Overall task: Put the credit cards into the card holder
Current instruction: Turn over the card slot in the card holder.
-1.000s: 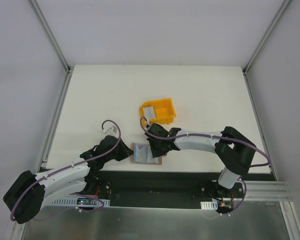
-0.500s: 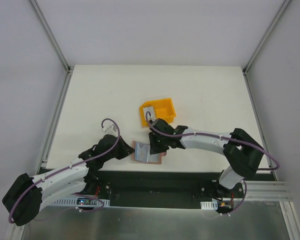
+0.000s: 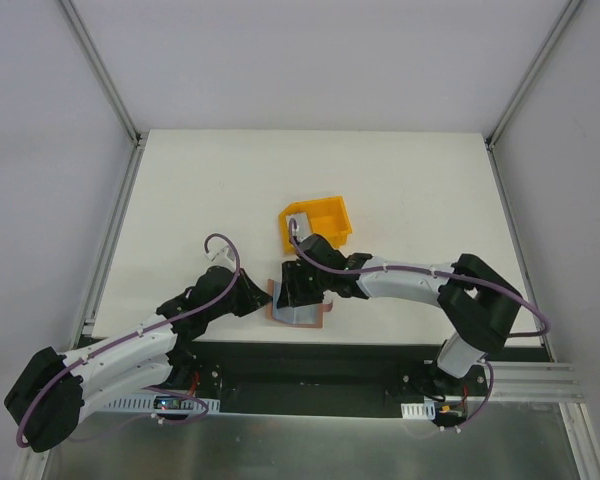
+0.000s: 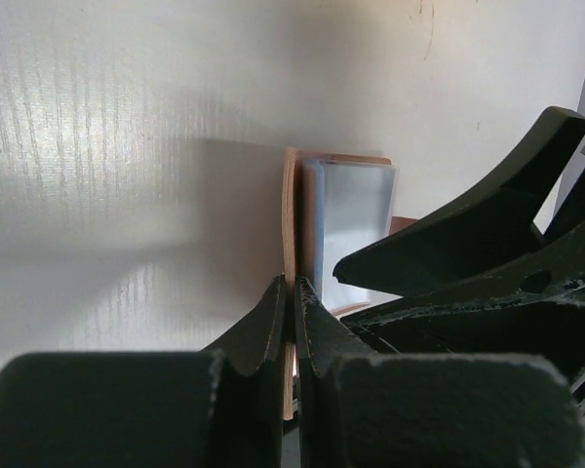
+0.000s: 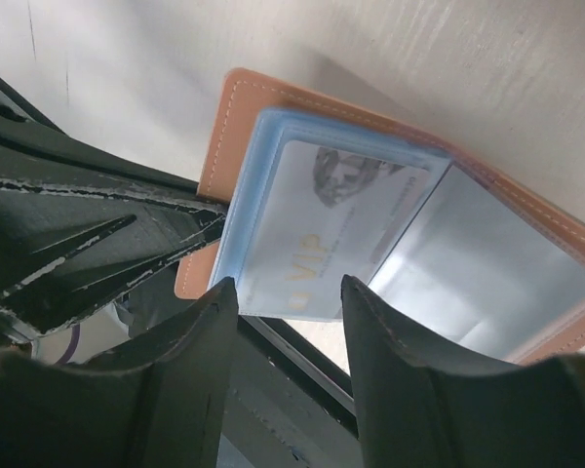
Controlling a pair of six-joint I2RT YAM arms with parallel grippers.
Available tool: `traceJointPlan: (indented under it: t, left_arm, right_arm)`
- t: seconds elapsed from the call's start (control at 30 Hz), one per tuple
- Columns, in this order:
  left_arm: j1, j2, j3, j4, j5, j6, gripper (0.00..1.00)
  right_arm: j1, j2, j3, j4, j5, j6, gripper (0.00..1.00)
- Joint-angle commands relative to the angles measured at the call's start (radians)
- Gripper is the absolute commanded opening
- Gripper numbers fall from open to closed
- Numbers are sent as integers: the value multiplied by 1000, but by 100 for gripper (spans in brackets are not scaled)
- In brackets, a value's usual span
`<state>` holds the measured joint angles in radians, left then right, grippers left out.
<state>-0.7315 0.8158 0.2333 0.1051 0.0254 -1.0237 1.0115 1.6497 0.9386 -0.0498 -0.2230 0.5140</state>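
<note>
Brown card holder (image 4: 290,210) in left tool (image 4: 292,295)

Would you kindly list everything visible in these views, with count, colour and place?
Brown leather-like folding card holder: one, brown with bluish clear sleeves, open at the table's near edge.
Pale VIP-printed credit card: one, whitish, within the holder's sleeves.
Pale grey credit card: one, in the yellow bin.
Yellow plastic bin: one, mid-table, behind the holder.
White table: one.
Left gripper: black, shut on the holder's edge.
Right gripper: black, open above the holder.
</note>
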Motion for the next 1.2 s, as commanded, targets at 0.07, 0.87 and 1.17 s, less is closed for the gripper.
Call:
traceJointPlan:
  t: [0.07, 0.87, 1.17]
  left_arm:
    - [3, -10, 38, -2, 18, 20, 0]
    - [3, 0, 37, -2, 25, 16, 0]
    - [1, -4, 21, -4, 16, 11, 0]
  right_arm:
    - [-1, 27, 22, 24, -7, 23, 51]
    - [38, 79, 127, -151, 111, -15, 57]
    - [62, 53, 155, -213, 174, -52, 55]
